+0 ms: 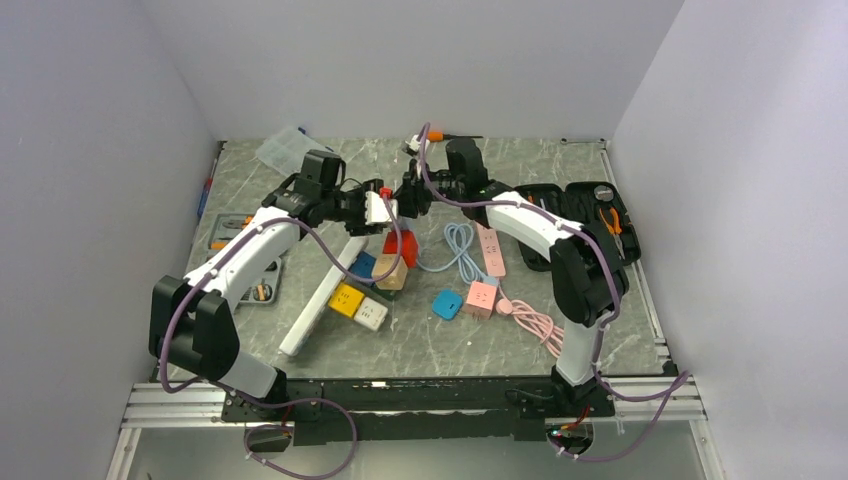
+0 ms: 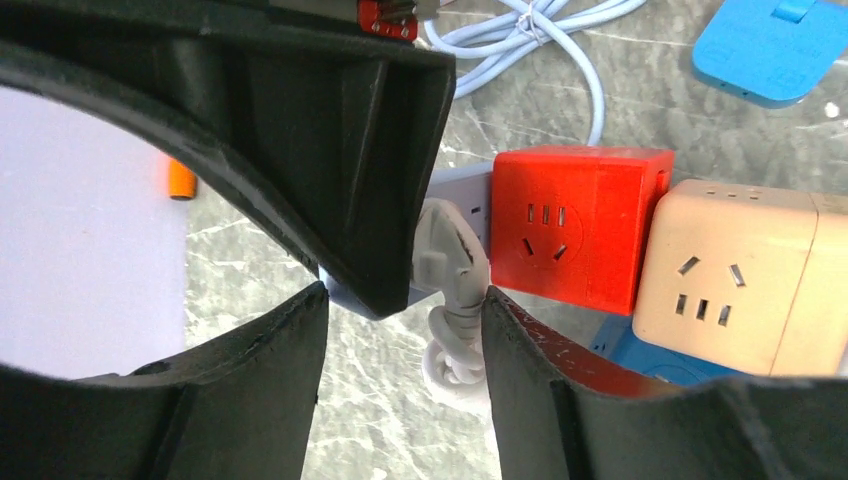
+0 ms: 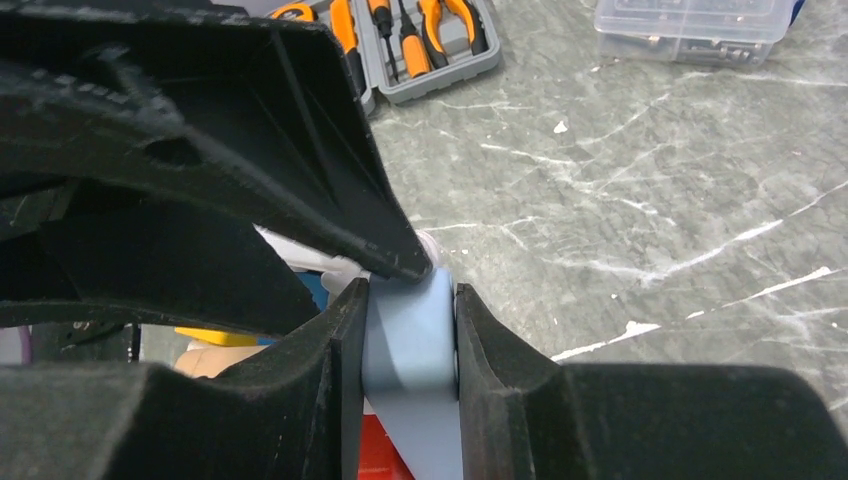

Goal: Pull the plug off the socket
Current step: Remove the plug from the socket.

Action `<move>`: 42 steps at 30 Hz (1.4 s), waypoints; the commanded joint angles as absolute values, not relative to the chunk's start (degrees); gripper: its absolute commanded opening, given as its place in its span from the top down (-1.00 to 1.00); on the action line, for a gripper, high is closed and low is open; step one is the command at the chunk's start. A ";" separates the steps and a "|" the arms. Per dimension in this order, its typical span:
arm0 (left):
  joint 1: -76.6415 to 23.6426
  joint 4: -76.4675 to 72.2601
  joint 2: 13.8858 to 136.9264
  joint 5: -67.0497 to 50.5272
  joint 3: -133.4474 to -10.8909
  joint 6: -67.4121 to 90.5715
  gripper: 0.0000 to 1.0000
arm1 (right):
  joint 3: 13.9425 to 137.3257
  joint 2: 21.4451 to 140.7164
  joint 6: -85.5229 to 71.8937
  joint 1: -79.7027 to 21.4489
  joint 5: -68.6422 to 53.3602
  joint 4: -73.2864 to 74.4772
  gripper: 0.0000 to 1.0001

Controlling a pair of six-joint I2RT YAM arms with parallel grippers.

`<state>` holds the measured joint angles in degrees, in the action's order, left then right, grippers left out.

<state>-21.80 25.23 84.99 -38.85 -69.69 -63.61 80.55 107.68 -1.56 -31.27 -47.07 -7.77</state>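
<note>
A pale blue socket strip [image 3: 410, 345] is held above the table; it also shows in the left wrist view [image 2: 462, 186]. My right gripper [image 3: 412, 300] is shut on its end. A white plug [image 2: 450, 262] with a coiled white cable sits in the strip. My left gripper [image 2: 400, 300] is open around the plug, which touches only the right finger [image 2: 520, 340]; a wide gap lies on the other side. In the top view the left gripper [image 1: 375, 206] and right gripper [image 1: 410, 195] meet nose to nose at mid-table, hiding the plug.
Under the grippers lie a red cube socket [image 2: 580, 225], a beige cube socket [image 2: 735, 285], a blue adapter [image 2: 775, 45] and a light blue cable [image 2: 560, 30]. A long white strip [image 1: 320, 295], a pink strip [image 1: 491, 250], a tool case [image 1: 590, 215] and a clear box [image 1: 285, 150] lie around.
</note>
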 commanded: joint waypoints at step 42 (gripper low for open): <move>-21.19 47.87 94.31 -53.48 -83.24 -54.11 -0.20 | 84.72 95.80 3.24 -34.27 -48.82 -3.53 1.00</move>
